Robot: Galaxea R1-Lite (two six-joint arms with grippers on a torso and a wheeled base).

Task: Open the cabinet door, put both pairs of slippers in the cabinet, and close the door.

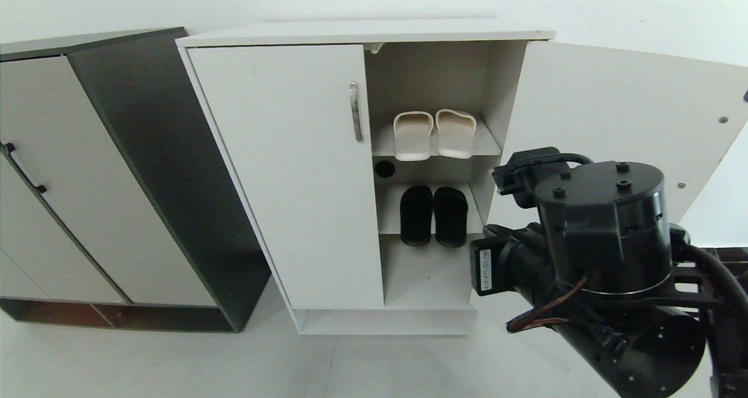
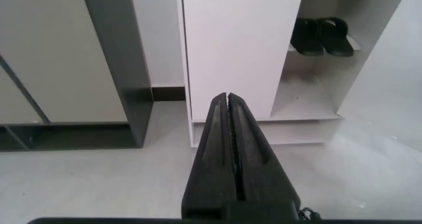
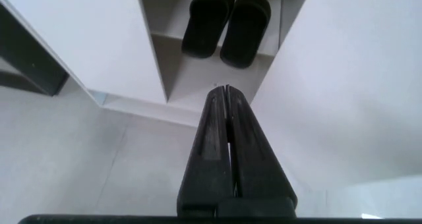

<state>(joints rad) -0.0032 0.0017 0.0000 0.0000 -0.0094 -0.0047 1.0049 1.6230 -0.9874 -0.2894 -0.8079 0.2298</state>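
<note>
Closing the door (image 1: 613, 111) appears to be the only step left: the white slippers (image 1: 433, 134) lie on the upper shelf of the cabinet (image 1: 362, 33) and the black slippers (image 1: 433, 214) on the shelf below. The door stands swung out to the robot's right, with its hinge axis vertical. The right gripper (image 3: 227, 95), fingers together and empty, hangs just beside the door's inner face and is the nearer tool. The left gripper (image 2: 227, 99), also closed and empty, faces the cabinet's shut left half.
</note>
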